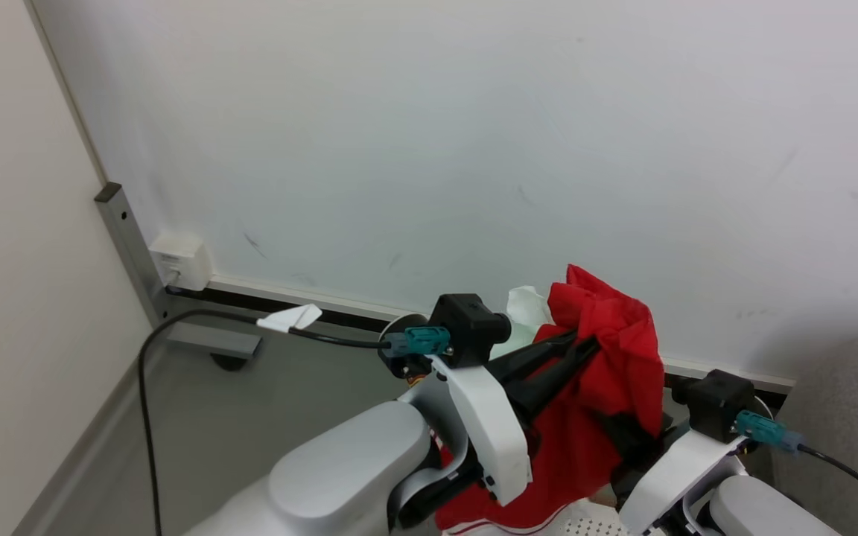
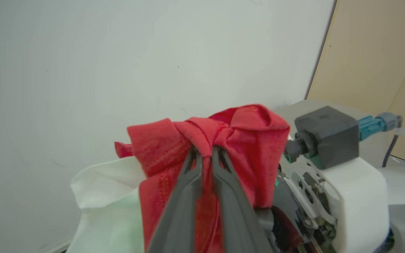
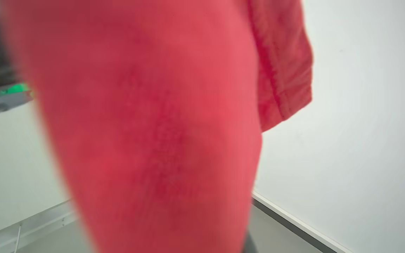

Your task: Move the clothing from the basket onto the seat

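Note:
The clothing is a bright red garment that hangs bunched in the air in front of the white wall. My left gripper reaches into it from the left; in the left wrist view the left gripper is shut on a fold of the clothing. A piece of white fabric hangs behind the red. My right gripper pushes into the lower cloth, fingertips hidden. Red clothing covers the right wrist view. A bit of the basket shows below. The grey seat is at right.
A white wall stands close ahead with a skirting strip along the grey floor. At left are a grey metal post, a white socket box and a black cable that runs to my left wrist.

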Controlling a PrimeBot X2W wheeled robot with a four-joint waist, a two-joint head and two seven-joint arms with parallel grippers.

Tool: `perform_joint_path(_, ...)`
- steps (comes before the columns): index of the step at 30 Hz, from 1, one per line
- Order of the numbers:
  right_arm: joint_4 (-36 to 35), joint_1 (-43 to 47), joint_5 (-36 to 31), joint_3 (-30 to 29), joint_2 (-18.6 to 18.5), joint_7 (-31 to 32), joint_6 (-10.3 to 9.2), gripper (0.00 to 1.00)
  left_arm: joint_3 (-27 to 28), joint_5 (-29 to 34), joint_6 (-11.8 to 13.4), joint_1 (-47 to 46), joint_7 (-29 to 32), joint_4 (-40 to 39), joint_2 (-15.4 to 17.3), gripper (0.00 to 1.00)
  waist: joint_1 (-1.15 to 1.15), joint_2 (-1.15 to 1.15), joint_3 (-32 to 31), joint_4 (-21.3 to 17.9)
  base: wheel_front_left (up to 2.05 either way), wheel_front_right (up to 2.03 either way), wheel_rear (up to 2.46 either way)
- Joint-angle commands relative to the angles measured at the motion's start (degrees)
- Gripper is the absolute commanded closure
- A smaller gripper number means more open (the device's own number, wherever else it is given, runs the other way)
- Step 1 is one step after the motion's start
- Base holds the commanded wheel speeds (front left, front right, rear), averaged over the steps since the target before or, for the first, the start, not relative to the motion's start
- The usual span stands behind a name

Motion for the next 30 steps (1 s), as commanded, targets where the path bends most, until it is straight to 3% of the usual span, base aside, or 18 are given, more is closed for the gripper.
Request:
perform_joint_path(1,-0.72,0.97,-0.13,-1.42,-0.51,-0.2,-0.13,1.0,0.15,-0.58,0.15,0.69,-0.16,0.43,0.51,1.0,0.0,0.0,0.06,-0.21,0.0,0.0,0.0)
perform_joint_path(4,-1.65,2.22,-0.98,-4.13,-0.84,-0.2,-0.13,1.0,0.45,-0.86,0.6,1.03,-0.5,0.8,0.75,1.0,0.0,0.0,0.24,-1.02,0.0,0.0,0.0)
perform_joint_path(5,-2.03,2.68,-1.43,-5.1,-1.0,-0.2,-0.13,1.0,0.5,-1.04,0.52,1.2,-0.61,0.76,0.63,0.78,0.0,0.0,0.31,-1.39,0.0,0.0,0.0)
perform_joint_path(8,-2.91,3.61,-3.29,-7.88,-1.76,-0.2,-0.13,1.0,0.64,-1.74,0.4,1.67,-0.84,0.11,0.11,0.0,0.0,0.0,0.53,-2.81,0.0,0.0,0.0)
perform_joint_path(16,-4.62,4.82,-7.83,-14.05,-5.29,-0.2,-0.13,1.0,1.6,-0.98,2.13,1.85,-2.48,-2.6,0.69,0.0,0.0,0.0,1.43,-9.49,0.0,0.0,0.0)
perform_joint_path(30,-10.85,5.76,-10.33,-22.98,-8.52,-0.2,-0.13,1.0,1.58,1.07,4.59,5.62,-5.84,-4.3,2.91,0.0,0.0,0.0,4.84,-26.64,0.0,0.0,0.0)
